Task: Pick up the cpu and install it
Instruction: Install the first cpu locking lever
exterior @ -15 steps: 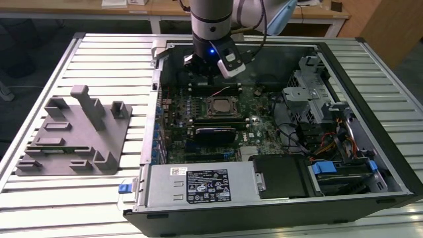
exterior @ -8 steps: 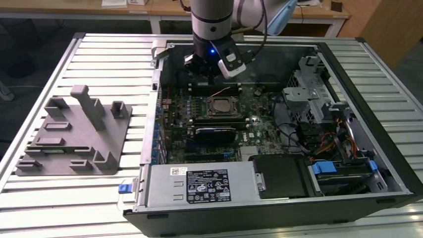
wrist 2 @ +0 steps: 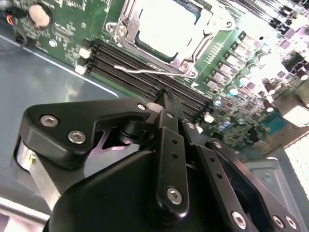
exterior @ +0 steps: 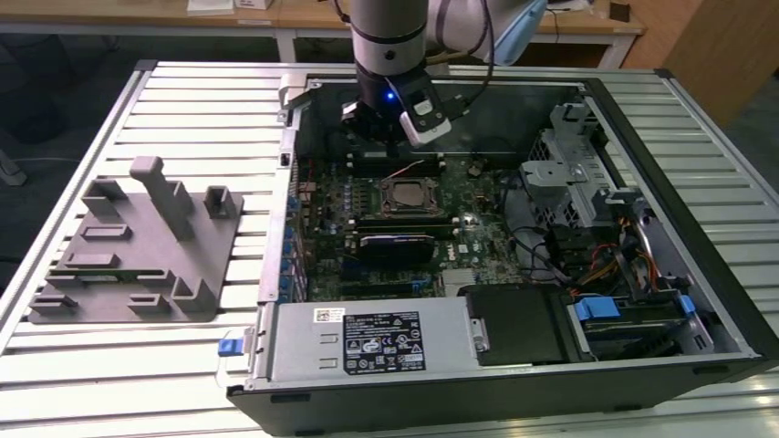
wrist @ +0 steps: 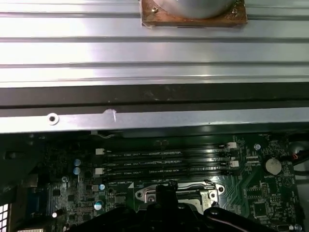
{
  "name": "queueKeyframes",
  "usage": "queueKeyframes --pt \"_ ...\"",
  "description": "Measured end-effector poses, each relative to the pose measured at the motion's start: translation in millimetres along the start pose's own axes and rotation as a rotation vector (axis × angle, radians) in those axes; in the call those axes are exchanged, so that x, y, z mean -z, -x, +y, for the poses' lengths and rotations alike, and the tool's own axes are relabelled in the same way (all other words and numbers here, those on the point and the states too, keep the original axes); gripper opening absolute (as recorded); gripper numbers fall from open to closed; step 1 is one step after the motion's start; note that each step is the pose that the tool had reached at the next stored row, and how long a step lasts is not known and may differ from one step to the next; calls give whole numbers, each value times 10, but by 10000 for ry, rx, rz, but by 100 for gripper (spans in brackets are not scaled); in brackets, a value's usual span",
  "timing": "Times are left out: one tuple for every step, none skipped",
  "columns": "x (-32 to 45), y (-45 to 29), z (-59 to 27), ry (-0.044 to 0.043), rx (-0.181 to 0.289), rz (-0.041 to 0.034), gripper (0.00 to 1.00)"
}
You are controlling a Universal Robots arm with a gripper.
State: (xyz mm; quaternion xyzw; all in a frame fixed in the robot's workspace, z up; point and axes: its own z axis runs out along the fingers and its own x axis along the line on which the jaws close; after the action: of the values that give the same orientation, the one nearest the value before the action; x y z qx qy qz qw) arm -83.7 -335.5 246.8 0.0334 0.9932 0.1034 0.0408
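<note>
The cpu lies flat inside the silver socket frame in the middle of the motherboard, its metal top shining. In the second wrist view the cpu glares bright white within the metal socket frame. A thin wire lever stands loose beside the socket. My gripper hangs over the memory slots just behind the socket. Its fingertips are pressed together, shut, with nothing seen between them. In the first wrist view the gripper covers most of the socket frame.
The open computer case lies on a slatted metal table. A grey moulded fixture sits at the exterior view's left. The power supply, drive cage and cables crowd the case. A round metal part on a copper plate rests on the slats.
</note>
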Motion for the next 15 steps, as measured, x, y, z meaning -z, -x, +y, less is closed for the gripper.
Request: queueKeyframes --pt "-7 0 -1 -5 -87 -57 11" --pt "-13 -1 -3 -10 -169 -111 11" --pt "-20 -1 -4 -14 -255 -163 11" --pt "-26 -2 -6 -19 -339 -215 11" --pt "-33 -2 -7 -24 -422 -265 11" --pt "-39 -3 -8 -27 -498 -316 11" --pt "-44 -4 -10 -30 -569 -368 11" --pt "-49 -4 -11 -34 -639 -428 11" --pt "-53 -4 -12 -36 -704 -496 11" --pt "-57 -4 -13 -39 -768 -566 11" --pt "-61 -4 -13 -38 -830 -637 11" --pt "-65 -5 -14 -36 -890 -708 11" --pt "-69 -5 -15 -38 -944 -764 11" --pt "-76 -6 -16 -39 -996 -812 11" --pt "-84 -6 -18 -41 -1045 -851 11"
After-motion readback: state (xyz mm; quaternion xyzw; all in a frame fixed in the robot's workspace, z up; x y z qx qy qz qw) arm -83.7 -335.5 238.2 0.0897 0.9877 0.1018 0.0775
